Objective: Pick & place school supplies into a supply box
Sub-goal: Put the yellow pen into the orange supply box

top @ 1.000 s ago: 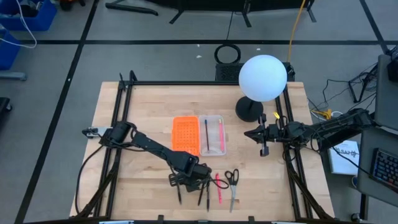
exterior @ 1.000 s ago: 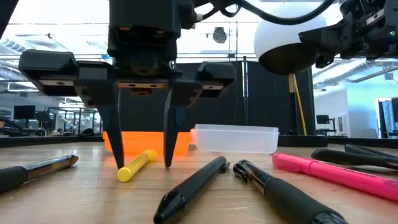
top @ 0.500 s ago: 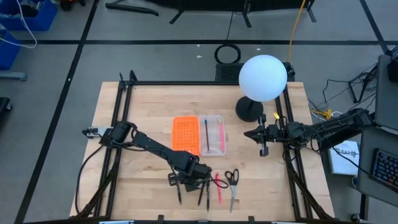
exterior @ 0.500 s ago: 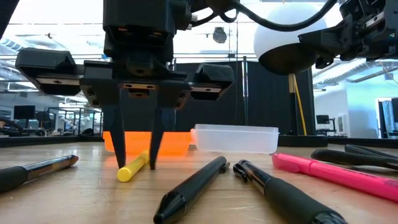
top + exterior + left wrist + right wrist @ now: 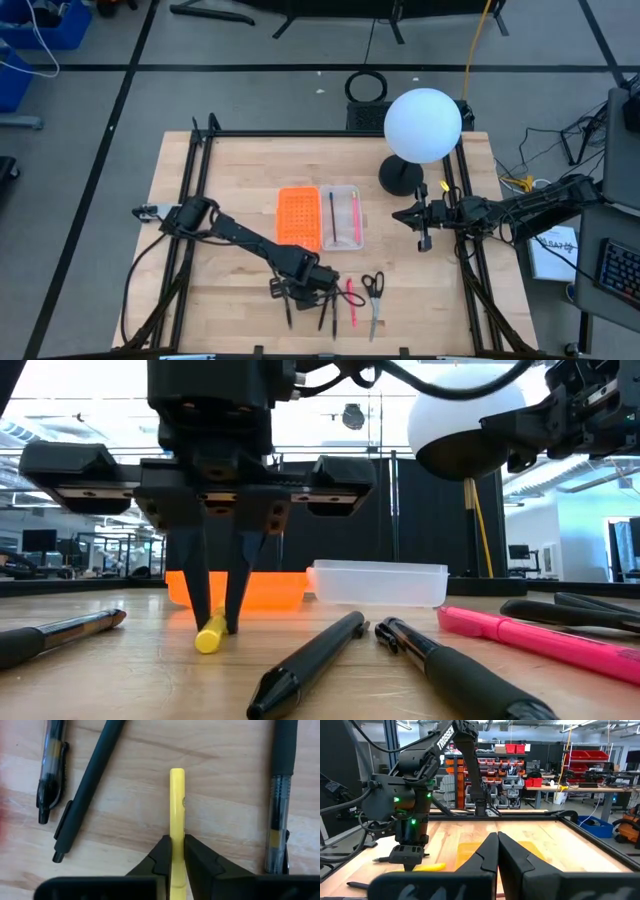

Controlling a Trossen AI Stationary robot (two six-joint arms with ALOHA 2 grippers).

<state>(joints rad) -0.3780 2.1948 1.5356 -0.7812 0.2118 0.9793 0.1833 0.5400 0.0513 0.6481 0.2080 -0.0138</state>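
My left gripper (image 5: pixel 303 287) stands near the table's near edge, fingers pointing down, shut on a yellow pen (image 5: pixel 177 795) that lies on the wood. The high view hides this pen under the gripper. Around it lie black pens (image 5: pixel 310 660) (image 5: pixel 455 672) (image 5: pixel 60 633), a pink pen (image 5: pixel 540 640) and black-handled scissors (image 5: pixel 373 290). The supply box sits at the table's middle, orange half (image 5: pixel 298 217) joined to clear half (image 5: pixel 341 216); the clear half holds a black pen and a pink one. My right gripper (image 5: pixel 423 238) hovers shut by the right rail. My left gripper (image 5: pixel 177 839) pinches the yellow pen's shaft (image 5: pixel 177 827) between its two fingers, some way back from the end that shows. The fingers (image 5: pixel 199 600) come from above, pointing down, one on each long side. The pen lies flat on the table.
A white globe lamp (image 5: pixel 422 125) on a black base (image 5: pixel 400 177) stands at the far right of the table. Black rails (image 5: pixel 190 230) run along both sides. The right arm (image 5: pixel 530 210) reaches in from the right. Bare wood lies left of the box.
My left gripper has shut: its fingers stood wide on either side of the yellow pen a second ago and now close on it. The pen lay slanted before; it has swung between the fingers and now points its end at the near edge. It stays on the table.
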